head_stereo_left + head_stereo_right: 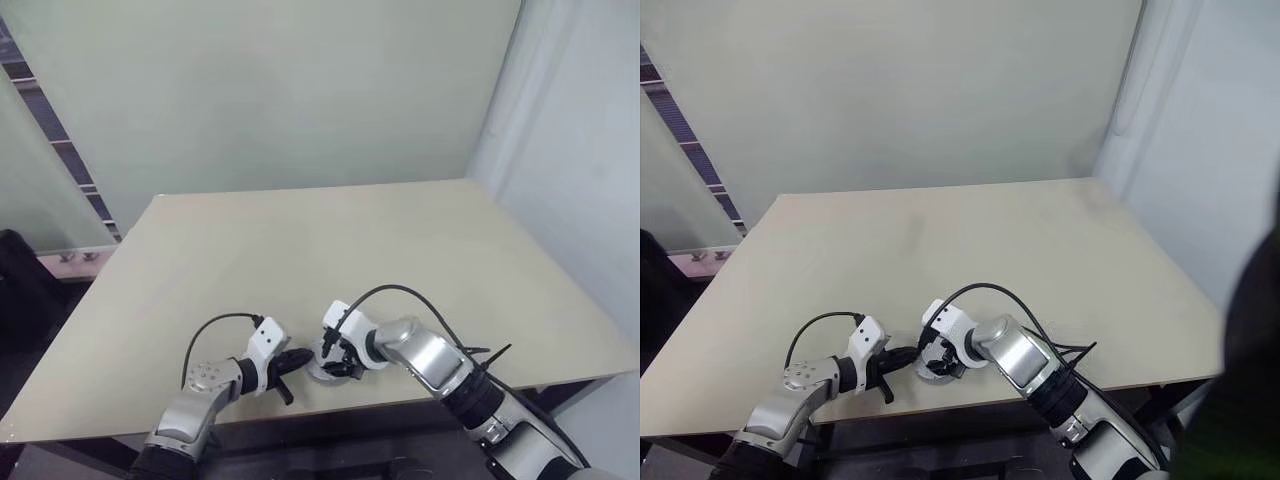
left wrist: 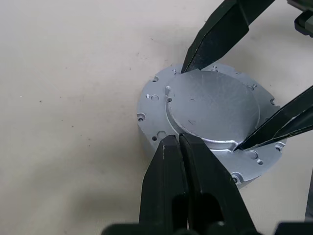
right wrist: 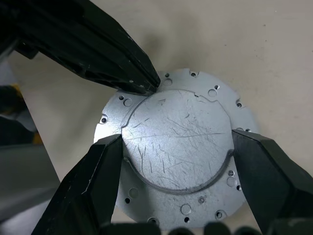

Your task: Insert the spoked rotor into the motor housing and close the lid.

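Right gripper [image 3: 176, 147] straddling lid [image 3: 176, 142] edges (near table [image 1: 300, 240] front)

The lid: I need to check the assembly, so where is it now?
The lid sits near the table's front edge, between the right gripper's fingers, with the shut left gripper's tip touching its rim.

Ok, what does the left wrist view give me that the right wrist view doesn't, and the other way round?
Left wrist view: the round silver metal part seen from the side, its wall standing on the table, and the left pincer shut.
Right wrist view: the part from above, with the scratched raised plate and the holed flange all round.
Both: the left pincer's tip at the plate's edge, and the right pincer straddling the plate, fingers against its opposite edges.
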Action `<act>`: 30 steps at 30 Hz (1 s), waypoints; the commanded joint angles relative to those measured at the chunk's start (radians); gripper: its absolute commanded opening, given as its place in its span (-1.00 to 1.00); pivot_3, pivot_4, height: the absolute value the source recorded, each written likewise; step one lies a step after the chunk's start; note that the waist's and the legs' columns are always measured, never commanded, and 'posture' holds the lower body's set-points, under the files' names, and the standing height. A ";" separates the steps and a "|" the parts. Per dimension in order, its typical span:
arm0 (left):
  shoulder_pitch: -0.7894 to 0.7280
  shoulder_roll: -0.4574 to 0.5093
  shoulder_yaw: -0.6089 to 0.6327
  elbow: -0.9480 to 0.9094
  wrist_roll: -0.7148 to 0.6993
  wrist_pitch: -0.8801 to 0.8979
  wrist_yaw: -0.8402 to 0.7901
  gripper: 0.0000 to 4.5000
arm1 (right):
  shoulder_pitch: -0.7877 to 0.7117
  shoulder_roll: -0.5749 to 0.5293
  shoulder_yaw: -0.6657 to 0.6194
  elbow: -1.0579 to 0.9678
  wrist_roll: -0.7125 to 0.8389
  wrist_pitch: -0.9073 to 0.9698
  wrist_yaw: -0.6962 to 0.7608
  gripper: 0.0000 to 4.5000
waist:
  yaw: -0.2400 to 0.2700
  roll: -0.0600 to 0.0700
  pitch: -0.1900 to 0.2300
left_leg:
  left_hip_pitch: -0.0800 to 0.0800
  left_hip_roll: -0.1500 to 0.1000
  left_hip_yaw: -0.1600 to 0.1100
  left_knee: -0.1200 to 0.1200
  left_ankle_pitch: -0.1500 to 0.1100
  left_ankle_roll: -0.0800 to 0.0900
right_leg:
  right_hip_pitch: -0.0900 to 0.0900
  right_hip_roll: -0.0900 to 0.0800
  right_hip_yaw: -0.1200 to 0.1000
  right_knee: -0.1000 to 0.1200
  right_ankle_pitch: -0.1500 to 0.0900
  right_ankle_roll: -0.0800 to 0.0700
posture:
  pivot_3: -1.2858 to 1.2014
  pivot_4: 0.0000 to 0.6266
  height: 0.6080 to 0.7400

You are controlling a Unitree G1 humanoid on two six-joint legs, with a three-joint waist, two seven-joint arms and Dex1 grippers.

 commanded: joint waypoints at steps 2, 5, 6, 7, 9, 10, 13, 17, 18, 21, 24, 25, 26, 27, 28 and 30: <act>-0.003 0.002 -0.021 0.015 0.024 0.003 -0.008 -1.00 | -0.010 0.004 -0.081 -0.024 0.067 0.032 0.029 0.89 | 0.000 0.000 0.000 | 0.000 0.000 0.000 0.000 0.000 0.000 | 0.000 0.000 0.000 0.000 0.000 0.000 | 0.03 -1.00 1.00; -0.002 0.002 -0.022 0.016 0.025 0.002 -0.010 -1.00 | -0.016 0.015 -0.136 -0.034 0.104 0.058 0.025 0.98 | 0.000 0.000 0.000 | 0.000 0.000 0.000 0.000 0.000 0.000 | 0.000 0.000 0.000 0.000 0.000 0.000 | 0.03 -1.00 1.00; -0.003 0.002 -0.022 0.016 0.025 0.001 -0.011 -1.00 | -0.020 0.014 -0.147 -0.037 0.113 0.067 0.026 0.98 | 0.000 0.000 0.000 | 0.000 0.000 0.000 0.000 0.000 0.000 | 0.000 0.000 0.000 0.000 0.000 0.000 | 0.03 -1.00 1.00; -0.004 0.002 -0.022 0.018 0.025 0.001 -0.012 -1.00 | -0.022 0.015 -0.165 -0.040 0.123 0.075 0.022 0.98 | 0.000 0.000 0.000 | 0.000 0.000 0.000 0.000 0.000 0.000 | 0.000 0.000 0.000 0.000 0.000 0.000 | 0.03 -1.00 1.00; -0.006 0.002 -0.023 0.021 0.027 0.001 -0.014 -1.00 | -0.024 0.019 -0.200 -0.041 0.141 0.092 0.010 0.98 | 0.000 0.000 0.000 | 0.000 0.000 0.000 0.000 0.000 0.000 | 0.000 0.000 0.000 0.000 0.000 0.000 | 0.03 -1.00 1.00; -0.007 0.002 -0.023 0.022 0.027 0.000 -0.015 -1.00 | -0.025 0.021 -0.219 -0.039 0.151 0.102 0.005 0.98 | 0.000 0.000 0.000 | 0.000 0.000 0.000 0.000 0.000 0.000 | 0.000 0.000 0.000 0.000 0.000 0.000 | 0.03 -1.00 1.00; -0.013 0.000 -0.024 0.027 0.029 0.000 -0.018 -1.00 | -0.030 0.054 -0.328 -0.013 0.191 0.147 -0.043 0.98 | 0.000 0.000 0.000 | 0.000 0.000 0.000 0.000 0.000 0.000 | 0.000 0.000 0.000 0.000 0.000 0.000 | 0.03 -1.00 1.00; -0.020 -0.003 -0.025 0.034 0.033 -0.001 -0.023 -1.00 | -0.052 0.102 -0.496 0.061 0.248 0.262 -0.109 0.98 | 0.000 0.000 0.000 | -0.001 0.000 0.000 0.000 0.000 0.000 | 0.000 0.000 0.000 0.000 0.000 0.000 | 0.03 -1.00 1.00; -0.021 -0.003 -0.026 0.035 0.033 -0.002 -0.023 -1.00 | -0.057 0.111 -0.533 0.082 0.261 0.290 -0.123 0.98 | 0.000 0.000 0.000 | 0.000 0.000 0.000 0.000 0.000 0.000 | 0.000 0.000 0.000 0.000 0.000 0.000 | 0.03 -1.00 1.00; -0.022 -0.004 -0.027 0.033 0.034 -0.002 -0.024 -1.00 | -0.064 0.123 -0.623 0.141 0.302 0.366 -0.142 0.98 | 0.000 0.000 0.000 | -0.001 -0.001 0.000 0.000 0.000 0.000 | 0.000 0.000 0.001 0.000 0.000 0.000 | 0.03 -1.00 1.00; -0.021 -0.004 -0.027 0.030 0.034 -0.002 -0.025 -1.00 | -0.062 0.135 -0.685 0.188 0.329 0.422 -0.162 0.98 | 0.000 0.001 0.000 | -0.001 -0.001 0.000 -0.001 0.000 0.000 | 0.000 0.000 0.001 0.000 0.000 0.000 | 0.03 -1.00 1.00; -0.020 -0.004 -0.027 0.028 0.034 -0.002 -0.025 -1.00 | -0.060 0.140 -0.702 0.204 0.336 0.432 -0.169 0.98 | 0.000 0.001 0.000 | -0.001 -0.001 0.000 -0.001 0.000 0.000 | 0.000 0.000 0.001 0.000 0.000 0.000 | 0.03 -1.00 1.00; -0.019 -0.004 -0.027 0.027 0.034 -0.002 -0.024 -1.00 | -0.060 0.145 -0.718 0.219 0.343 0.444 -0.176 0.98 | 0.000 0.001 0.000 | -0.001 -0.001 0.000 -0.001 0.000 0.000 | 0.000 0.000 0.001 0.000 0.000 0.000 | 0.03 -1.00 1.00; -0.018 -0.004 -0.027 0.024 0.034 -0.001 -0.024 -1.00 | -0.059 0.152 -0.736 0.235 0.354 0.454 -0.177 0.98 | -0.001 0.001 0.000 | 0.000 -0.001 0.000 -0.002 0.000 0.000 | 0.000 0.000 0.001 0.000 0.000 0.000 | 0.03 -1.00 1.00; -0.017 -0.004 -0.027 0.023 0.034 0.000 -0.024 -1.00 | -0.057 0.160 -0.754 0.246 0.367 0.458 -0.176 0.98 | -0.001 0.001 0.000 | 0.000 -0.001 0.000 -0.002 0.000 0.000 | 0.000 0.000 0.001 0.000 0.000 0.000 | 0.03 -1.00 1.00; -0.014 -0.002 -0.027 0.015 0.034 0.003 -0.024 -1.00 | -0.054 0.178 -0.796 0.274 0.394 0.475 -0.175 0.98 | -0.001 0.001 0.000 | 0.000 -0.001 0.000 -0.002 0.000 0.000 | 0.000 0.000 0.001 0.000 0.000 0.000 | 0.03 -1.00 1.00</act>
